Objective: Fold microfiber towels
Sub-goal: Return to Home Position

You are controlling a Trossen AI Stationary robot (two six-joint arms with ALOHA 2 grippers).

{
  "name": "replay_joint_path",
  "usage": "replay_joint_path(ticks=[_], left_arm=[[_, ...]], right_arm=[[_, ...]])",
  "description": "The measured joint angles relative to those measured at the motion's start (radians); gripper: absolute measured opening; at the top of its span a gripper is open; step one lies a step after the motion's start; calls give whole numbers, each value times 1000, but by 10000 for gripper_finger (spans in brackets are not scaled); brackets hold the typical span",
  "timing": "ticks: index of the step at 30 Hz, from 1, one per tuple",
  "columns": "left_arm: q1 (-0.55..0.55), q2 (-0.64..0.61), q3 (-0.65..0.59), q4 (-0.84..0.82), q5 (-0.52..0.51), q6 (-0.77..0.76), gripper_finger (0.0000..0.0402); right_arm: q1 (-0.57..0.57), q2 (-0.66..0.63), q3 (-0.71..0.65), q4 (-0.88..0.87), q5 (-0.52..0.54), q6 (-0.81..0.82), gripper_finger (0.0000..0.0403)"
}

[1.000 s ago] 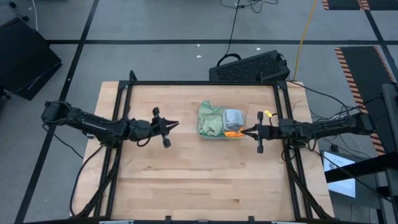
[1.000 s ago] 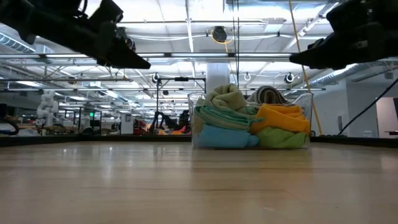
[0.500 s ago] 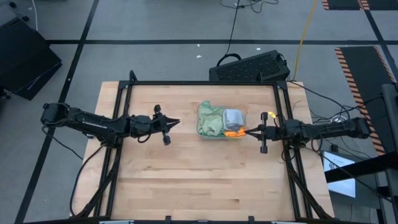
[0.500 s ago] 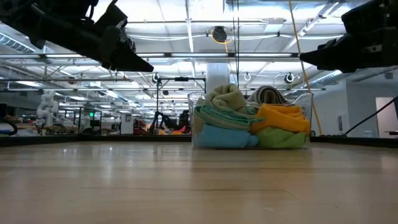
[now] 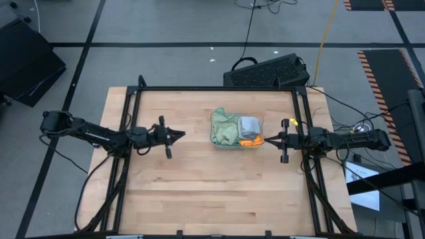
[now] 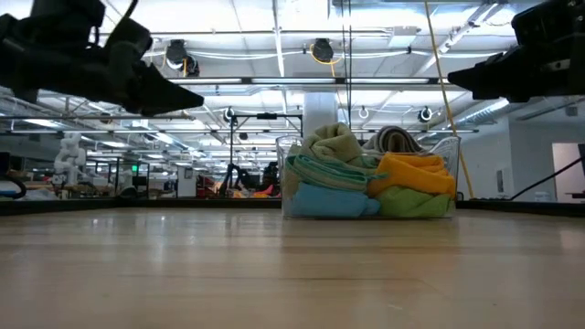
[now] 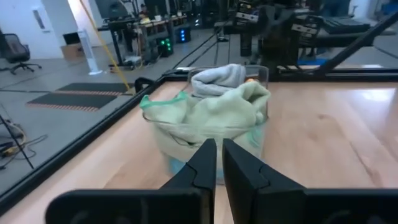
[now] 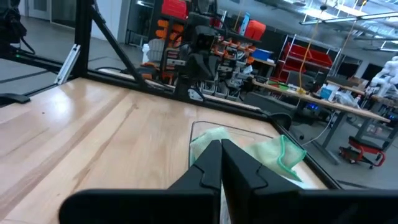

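Note:
The microfiber towels (image 6: 366, 174) lie bunched in a clear plastic tray (image 5: 236, 130) right of the table's middle, toward the far edge. Pale green (image 5: 224, 127), grey (image 5: 250, 124) and orange (image 5: 250, 141) ones show from above. The low view adds a blue one (image 6: 324, 201) and a bright green one (image 6: 411, 203) at the bottom. My left gripper (image 5: 183, 135) hovers shut and level to the tray's left, pointing at it (image 7: 217, 149). My right gripper (image 5: 266, 139) hovers shut just off the tray's right side (image 8: 219, 149). Neither touches anything.
A black metal frame (image 5: 133, 113) runs along the table's left, far and right edges. A black keyboard-like case (image 5: 267, 72) lies on the floor beyond the far edge. Bare wood (image 5: 212, 192) stretches from the tray to the near edge.
Both grippers have drawn back from the tray. My left one has gone toward the table's left edge and sunk a little. My right one has gone toward the right edge. Both stay shut, and the towels have not moved.

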Motion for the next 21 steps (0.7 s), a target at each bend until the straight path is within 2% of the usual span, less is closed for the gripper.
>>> replay_joint_path(ticks=[10,21], left_arm=[[-21,-187,-110,11,-7,0,30],[-35,-264,-135,-15,8,40,30]], right_arm=[[0,-159,-1,-70,-3,-36,0],[0,-163,-2,-143,-3,-43,0]])
